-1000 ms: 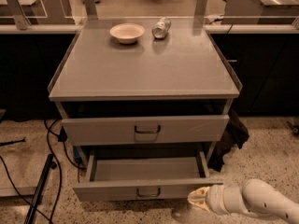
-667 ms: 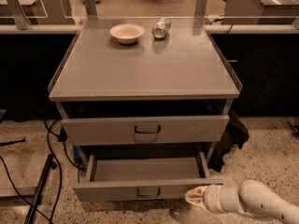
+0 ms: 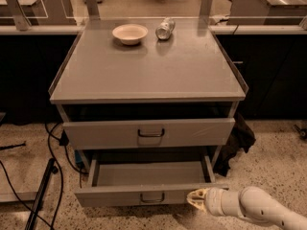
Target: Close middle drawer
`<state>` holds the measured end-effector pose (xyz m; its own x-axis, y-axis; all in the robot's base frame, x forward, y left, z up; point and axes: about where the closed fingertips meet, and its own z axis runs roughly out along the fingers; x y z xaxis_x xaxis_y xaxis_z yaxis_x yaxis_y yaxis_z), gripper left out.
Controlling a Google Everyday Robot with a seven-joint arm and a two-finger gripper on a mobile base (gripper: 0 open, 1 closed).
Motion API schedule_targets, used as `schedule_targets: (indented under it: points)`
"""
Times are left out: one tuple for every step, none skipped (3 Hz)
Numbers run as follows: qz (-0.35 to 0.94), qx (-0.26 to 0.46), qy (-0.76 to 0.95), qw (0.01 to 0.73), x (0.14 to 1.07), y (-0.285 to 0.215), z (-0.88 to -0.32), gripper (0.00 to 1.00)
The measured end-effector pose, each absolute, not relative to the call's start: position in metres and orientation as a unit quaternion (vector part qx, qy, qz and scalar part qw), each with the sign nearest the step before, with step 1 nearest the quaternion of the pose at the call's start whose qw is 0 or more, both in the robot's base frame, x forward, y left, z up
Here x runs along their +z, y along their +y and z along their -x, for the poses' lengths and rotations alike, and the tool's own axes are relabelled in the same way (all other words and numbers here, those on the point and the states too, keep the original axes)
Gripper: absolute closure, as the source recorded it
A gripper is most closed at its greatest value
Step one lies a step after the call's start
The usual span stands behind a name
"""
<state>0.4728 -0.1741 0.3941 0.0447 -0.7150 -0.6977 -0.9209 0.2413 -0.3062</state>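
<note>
Camera view: black cables (image 3: 52, 150) trail on the floor, far left of the gripper (image 3: 193, 198). The middle drawer (image 3: 120, 195) is pulled well out with its bare grey bottom showing. The gripper sits right at the front's right end, can't tell if it's spread or closed. Up above it, on the cabinet top (image 3: 144, 71), are a bowl (image 3: 130, 33) and a tipped can (image 3: 165, 28).

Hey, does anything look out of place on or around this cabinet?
The can lies on its side beside the bowl. The middle drawer stands pulled out, with the gripper at its front's right end.
</note>
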Motion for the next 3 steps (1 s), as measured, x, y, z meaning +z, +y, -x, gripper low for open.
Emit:
schedule_targets:
  points:
    - [0.605, 0.106, 0.672, 0.412, 0.388, -0.175, -0.487, 1.0]
    - [0.601, 0.082, 0.666, 0.434, 0.386, -0.179, -0.507, 1.0]
    - [0.595, 0.059, 0.661, 0.454, 0.387, -0.182, -0.531, 1.0]
